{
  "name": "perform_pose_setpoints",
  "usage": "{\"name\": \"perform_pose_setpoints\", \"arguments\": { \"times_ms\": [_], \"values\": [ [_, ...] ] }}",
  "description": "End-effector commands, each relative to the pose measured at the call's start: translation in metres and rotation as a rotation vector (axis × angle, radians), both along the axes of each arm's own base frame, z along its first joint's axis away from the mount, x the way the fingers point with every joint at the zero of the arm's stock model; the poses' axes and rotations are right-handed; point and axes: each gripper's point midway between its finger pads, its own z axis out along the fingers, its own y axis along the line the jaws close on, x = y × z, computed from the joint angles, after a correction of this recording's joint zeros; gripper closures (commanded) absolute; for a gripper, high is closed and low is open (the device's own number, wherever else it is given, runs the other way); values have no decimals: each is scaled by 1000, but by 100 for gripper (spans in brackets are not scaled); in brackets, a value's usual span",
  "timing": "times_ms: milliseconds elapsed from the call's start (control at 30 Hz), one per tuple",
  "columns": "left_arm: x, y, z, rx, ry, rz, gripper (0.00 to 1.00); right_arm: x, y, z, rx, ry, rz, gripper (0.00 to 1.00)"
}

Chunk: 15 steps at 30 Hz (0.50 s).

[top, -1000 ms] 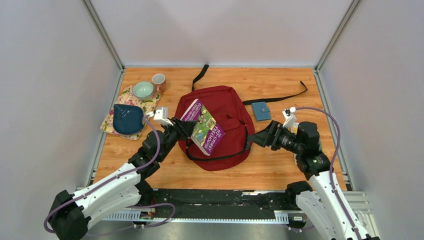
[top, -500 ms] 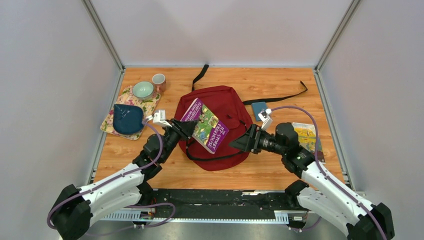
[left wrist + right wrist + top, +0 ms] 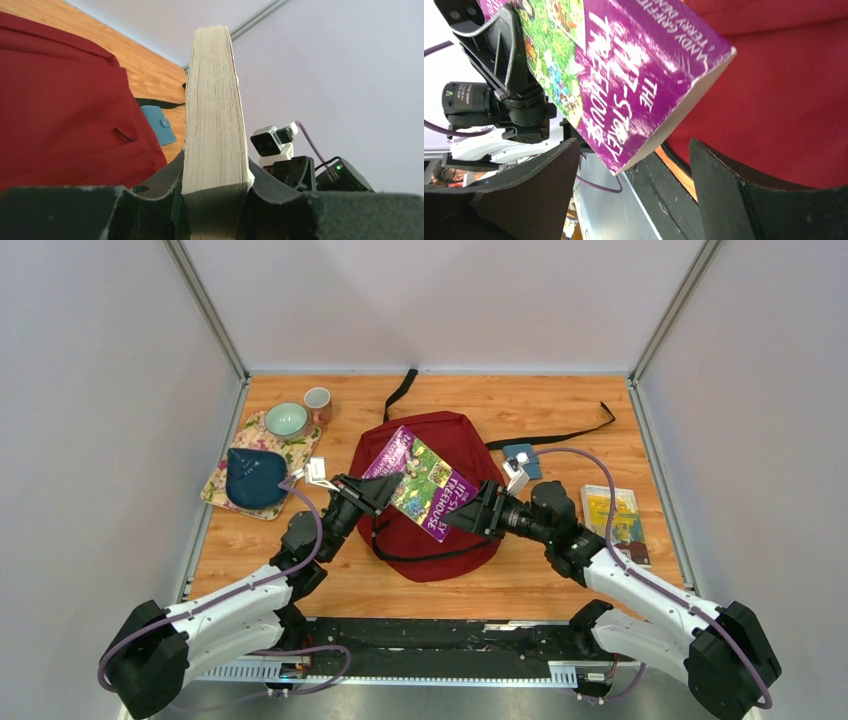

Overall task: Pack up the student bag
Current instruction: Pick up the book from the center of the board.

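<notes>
1. While the left gripper clamped the left edge of the purple book and held it raised over the student bag, which lay flat at the centre of the overhead frame on the wooden table, the right gripper stood at the book's lower right corner with its jaws spread wide, gripping nothing.
2. We judged the step in hand to be a handover, or a two-arm steadying, of the book before it went into the bag.
3. To do it well, we wanted the right jaws to straddle that corner squarely, one finger on each cover. They needed to reach deep enough to bite on the page block, not just the tip, and to close before the left grip eased.
4. We also wanted the book held tilted clear of the red fabric, so that it would not drag the bag.
5. No zip or opening showed; the book and both wrists covered the bag's middle, so we could not tell whether any compartment was open.
6. Just upper right of the bag, the teal wallet was partly hidden behind the right wrist.
7. From the left wrist we saw the pages edge-on, with the jaws cut off by the lower border.
</notes>
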Motion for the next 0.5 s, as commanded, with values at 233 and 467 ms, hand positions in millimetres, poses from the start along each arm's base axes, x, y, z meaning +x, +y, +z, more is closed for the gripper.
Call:
{"name": "perform_pose_setpoints", "arguments": {
  "times_ms": [233,467],
  "values": [
    [-22,-4,70,-294,-140,-130,100,23,5,38,174,-130,-95,18],
    [-23,-6,68,-322,-126,-149,100,22,2,50,220,-157,-106,34]
  ]
}}
